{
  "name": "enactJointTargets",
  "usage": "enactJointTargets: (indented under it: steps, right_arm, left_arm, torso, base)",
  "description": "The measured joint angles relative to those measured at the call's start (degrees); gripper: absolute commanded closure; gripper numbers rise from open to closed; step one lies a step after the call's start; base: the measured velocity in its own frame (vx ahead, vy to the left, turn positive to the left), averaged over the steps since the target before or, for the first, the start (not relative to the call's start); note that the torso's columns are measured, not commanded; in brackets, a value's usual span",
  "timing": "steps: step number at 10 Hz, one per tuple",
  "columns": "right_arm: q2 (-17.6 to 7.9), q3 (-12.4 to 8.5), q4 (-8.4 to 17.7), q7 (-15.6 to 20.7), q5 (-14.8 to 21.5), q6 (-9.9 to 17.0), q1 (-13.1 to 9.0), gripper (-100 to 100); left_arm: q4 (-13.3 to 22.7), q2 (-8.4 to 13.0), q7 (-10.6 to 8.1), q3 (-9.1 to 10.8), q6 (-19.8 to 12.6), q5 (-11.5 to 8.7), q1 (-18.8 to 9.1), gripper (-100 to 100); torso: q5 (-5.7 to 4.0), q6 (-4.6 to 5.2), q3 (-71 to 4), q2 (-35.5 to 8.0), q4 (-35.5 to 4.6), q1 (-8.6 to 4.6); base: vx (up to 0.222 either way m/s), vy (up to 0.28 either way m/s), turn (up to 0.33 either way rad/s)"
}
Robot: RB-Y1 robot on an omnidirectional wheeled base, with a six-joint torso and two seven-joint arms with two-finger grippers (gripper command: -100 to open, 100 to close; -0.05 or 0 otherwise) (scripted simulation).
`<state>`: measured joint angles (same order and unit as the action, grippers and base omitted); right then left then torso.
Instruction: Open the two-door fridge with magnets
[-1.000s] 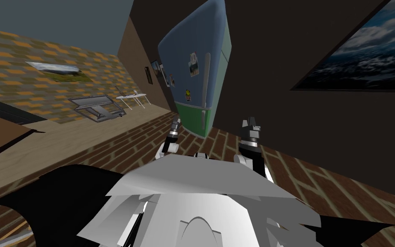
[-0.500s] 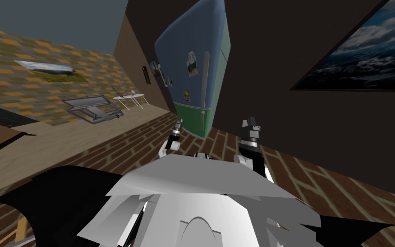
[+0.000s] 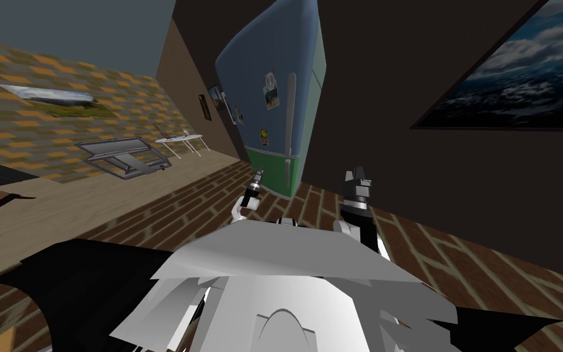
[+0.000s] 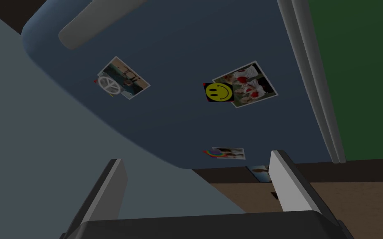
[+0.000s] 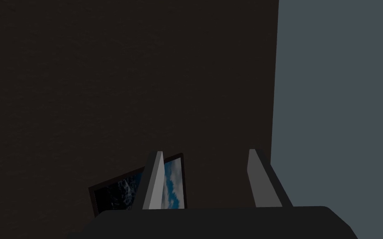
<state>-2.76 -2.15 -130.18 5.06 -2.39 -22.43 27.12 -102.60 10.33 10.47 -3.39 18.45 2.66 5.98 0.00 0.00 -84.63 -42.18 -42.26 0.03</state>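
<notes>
The fridge (image 3: pixel 274 91) stands ahead against the dark wall. It has a blue upper door carrying several magnets and photos, and a green lower door (image 3: pixel 272 173). Each door has a grey upright handle (image 3: pixel 290 116) near its right edge. My left gripper (image 3: pixel 257 178) is open and stretched toward the fridge's lower left, still short of it. In the left wrist view, the left gripper (image 4: pixel 195 157) faces the blue door (image 4: pixel 178 45), a smiley magnet (image 4: pixel 219 92) and the green door (image 4: pixel 361 74). My right gripper (image 3: pixel 357 177) is raised to the right of the fridge; in its wrist view the right gripper (image 5: pixel 205 152) is open, holding nothing.
Brick-patterned floor (image 3: pixel 170 208) runs up to the fridge. A dark wall with a large cloud picture (image 3: pixel 518 73) is close on the right. Far left are a small white table (image 3: pixel 179 140) and a grey framed panel (image 3: pixel 121 156). A black area (image 3: pixel 91 275) lies low on the left.
The whole head view has slid left, so I have turned or moved. My left arm has reached further forward toward the fridge. The right arm has kept its place.
</notes>
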Motion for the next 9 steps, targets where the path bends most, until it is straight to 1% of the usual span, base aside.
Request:
enactJointTargets:
  steps: [2,3,5,9]
  right_arm:
    - [0.0,0.0,0.0,0.0,0.0,0.0,0.0,0]
    - [0.0,0.0,0.0,0.0,0.0,0.0,0.0,0]
    - [0.0,0.0,0.0,0.0,0.0,0.0,0.0,0]
    - [0.0,0.0,0.0,0.0,0.0,0.0,0.0,0]
  left_arm:
    - [2.9,0.5,0.0,0.08,-0.4,0.4,-1.8,-100]
    - [3.7,0.6,0.02,0.07,-0.7,0.6,-2.4,-100]
    - [7.0,0.3,0.54,-0.13,-1.5,1.5,-5.4,-100]
    - [12.2,0.2,1.0,-0.34,-2.5,2.5,-8.7,-100]
  torso:
    - [-0.01,0.0,0.1,-0.2,0.0,-0.04]
    - [-0.01,-0.01,0.1,-0.2,-0.1,-0.07]
    - [-0.01,0.0,0.0,0.0,0.0,-0.03]
    - [-0.01,0.0,0.1,-0.1,0.0,-0.03]
  base:
    - [0.044,0.006,-0.023]
    - [0.041,0.001,-0.038]
    - [0.059,0.01,-0.038]
    - [0.039,0.006,-0.028]
